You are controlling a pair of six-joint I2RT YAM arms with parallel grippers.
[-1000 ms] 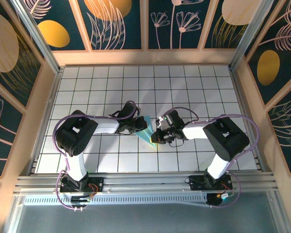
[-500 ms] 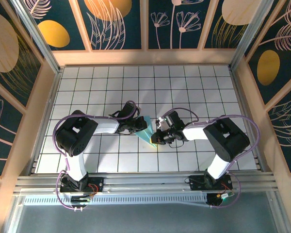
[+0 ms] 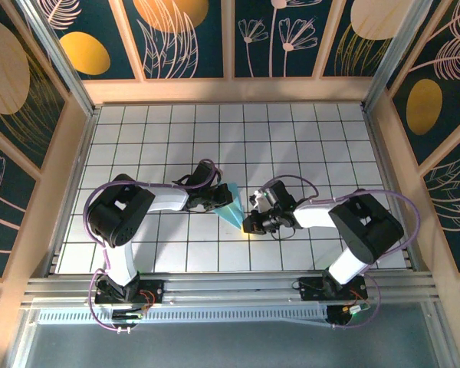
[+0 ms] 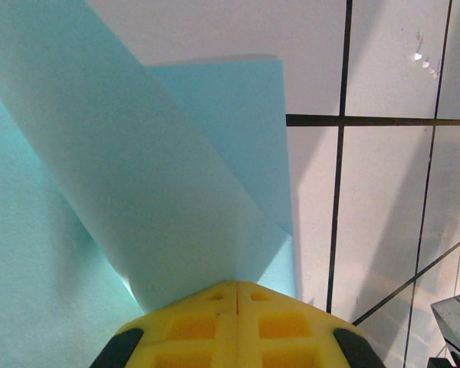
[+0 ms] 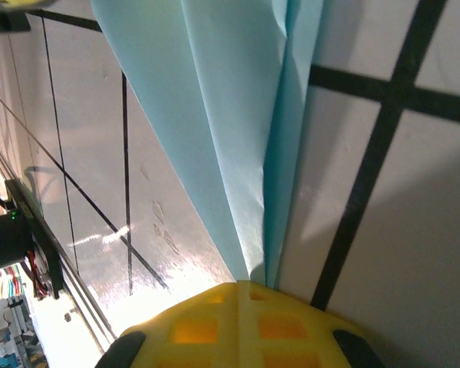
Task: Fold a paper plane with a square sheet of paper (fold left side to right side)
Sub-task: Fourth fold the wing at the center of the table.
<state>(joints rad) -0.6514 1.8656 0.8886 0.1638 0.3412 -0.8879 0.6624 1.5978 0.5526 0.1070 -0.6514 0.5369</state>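
Lab robot cell: gridded table point(image 3: 291, 130), aluminium rail point(image 3: 230, 290), patterned wall panels point(image 3: 188, 38)

paper plane point(image 3: 231, 205) | left gripper point(image 3: 219, 202) touching, its 9 o'clock | right gripper point(image 3: 251, 224) touching, its 4 o'clock

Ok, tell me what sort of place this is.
Probably a purpose-built robot work cell, not a home or shop: a white gridded table boxed in by decorated wall panels, the left arm and right arm bolted to an aluminium rail, folded cyan paper between them.
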